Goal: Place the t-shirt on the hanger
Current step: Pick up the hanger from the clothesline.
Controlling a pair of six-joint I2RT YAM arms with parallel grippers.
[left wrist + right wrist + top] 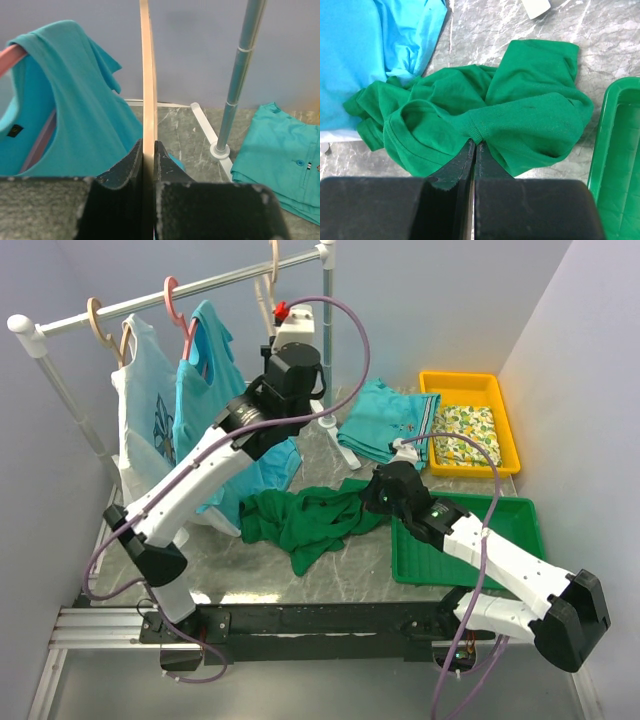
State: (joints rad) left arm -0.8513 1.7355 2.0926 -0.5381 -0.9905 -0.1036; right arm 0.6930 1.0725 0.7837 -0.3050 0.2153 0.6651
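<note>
The dark green t-shirt [300, 520] lies crumpled on the marble table in front of the rack. In the right wrist view it [530, 100] fills the middle. My right gripper [475, 141] is shut on its ribbed collar; from above this gripper [368, 498] sits at the shirt's right edge. The thin beige hanger [268, 290] hangs by its hook on the rail at the back. My left gripper [148, 142] is shut on the hanger [148, 75], which runs straight up between the fingers. From above the left gripper [272, 340] is raised just under the rail.
On the rail [200, 288] hang a turquoise shirt [210, 370] on a pink hanger and a white printed shirt [140, 390]. A folded turquoise garment [385, 420], a yellow tray [508, 430] and a green tray [510, 525] are at the right. The rack's post [240, 75] stands close by.
</note>
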